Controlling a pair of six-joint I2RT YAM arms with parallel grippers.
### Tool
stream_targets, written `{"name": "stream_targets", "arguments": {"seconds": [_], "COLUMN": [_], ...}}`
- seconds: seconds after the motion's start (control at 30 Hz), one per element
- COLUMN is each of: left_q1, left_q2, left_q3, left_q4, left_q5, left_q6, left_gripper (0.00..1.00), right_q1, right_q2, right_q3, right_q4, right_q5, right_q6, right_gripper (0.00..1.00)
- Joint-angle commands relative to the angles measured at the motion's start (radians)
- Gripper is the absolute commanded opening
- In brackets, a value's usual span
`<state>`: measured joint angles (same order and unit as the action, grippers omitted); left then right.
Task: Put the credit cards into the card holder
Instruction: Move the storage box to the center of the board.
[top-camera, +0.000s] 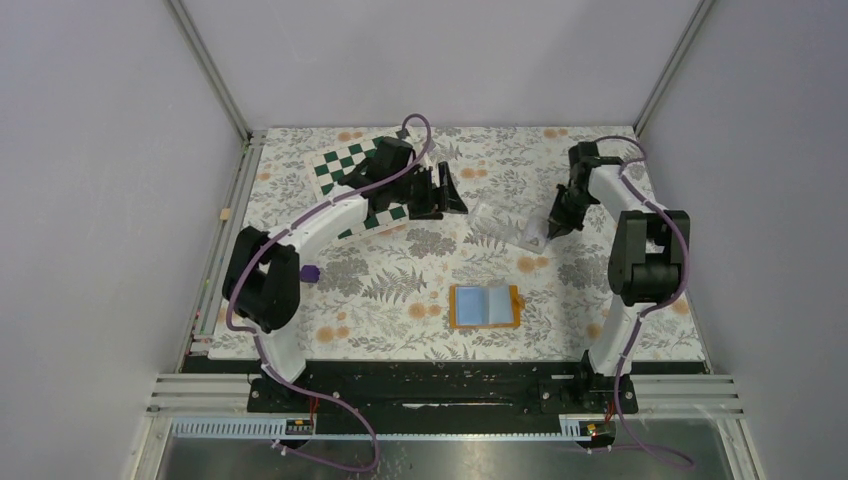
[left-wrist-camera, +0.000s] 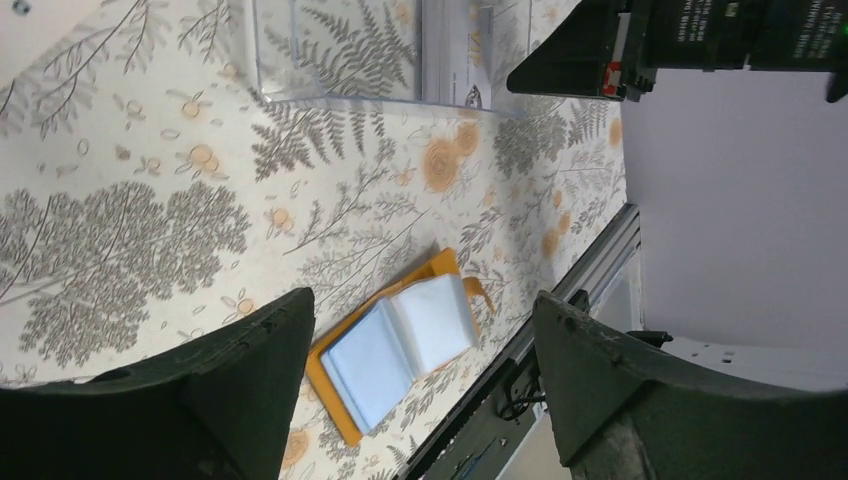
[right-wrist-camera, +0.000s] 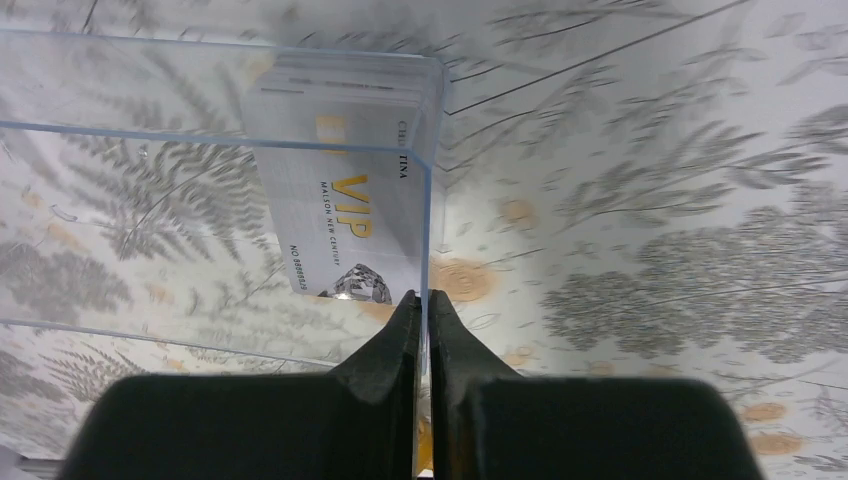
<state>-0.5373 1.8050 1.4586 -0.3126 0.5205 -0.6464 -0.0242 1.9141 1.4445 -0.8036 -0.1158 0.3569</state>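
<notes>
1. Chessboard (top-camera: 345, 165): green and white, lying far left on the floral tablecloth (top-camera: 390, 300). The left arm reaches over its near right corner.

2. Left gripper (top-camera: 443, 203): held above the cloth just right of the chessboard, pointing right. Its jaws are spread wide with nothing between them. In the left wrist view its dark fingers (left-wrist-camera: 230, 390) frame the open card holder farther off.

3. Card holder (top-camera: 485, 306): orange outside, light blue inside. It lies flat and open on the cloth, near the front edge and between the two arms, well apart from both grippers.

4. Clear plastic box (top-camera: 505, 222): open-topped, on the cloth behind the card holder, between the two grippers.

5. Credit cards (right-wrist-camera: 340, 215): a stack of pale cards lying flat inside the box at its right end. The top card is printed "VIP" in gold, with a diamond picture.

6. Right gripper (right-wrist-camera: 425, 300): at the right end of the box. Its jaws are almost together, pinching the box's clear end wall, with one finger on each side of it.
</notes>
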Motion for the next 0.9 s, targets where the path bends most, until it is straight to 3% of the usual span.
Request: {"name": "stream_targets", "arguments": {"seconds": [0.0, 0.4, 0.63, 0.87], "left_q1": [0.019, 0.051, 0.060, 0.060], "left_q2": [-0.086, -0.223, -0.237, -0.158], "left_q3": [-0.073, -0.279, -0.297, -0.248], "left_q4": [0.078, 0.131, 0.099, 0.070], "left_q5": [0.025, 0.029, 0.027, 0.031], "left_q6": [0.008, -0.028, -0.022, -0.048], "left_gripper": [0.79, 0.80, 0.80, 0.78], "right_q1": [0.121, 0.372, 0.464, 0.484], "right_q2": [-0.015, 0.021, 0.086, 0.081], "right_q3": [0.056, 0.117, 0.178, 0.182], "right_q4": [-0.027, -0.011, -0.016, 0.002], "right_q5": [-0.044, -0.077, -0.085, -0.107], "right_q6": [0.019, 0.076, 0.065, 0.081], "right_gripper": [0.00, 0.00, 0.00, 0.17]}}
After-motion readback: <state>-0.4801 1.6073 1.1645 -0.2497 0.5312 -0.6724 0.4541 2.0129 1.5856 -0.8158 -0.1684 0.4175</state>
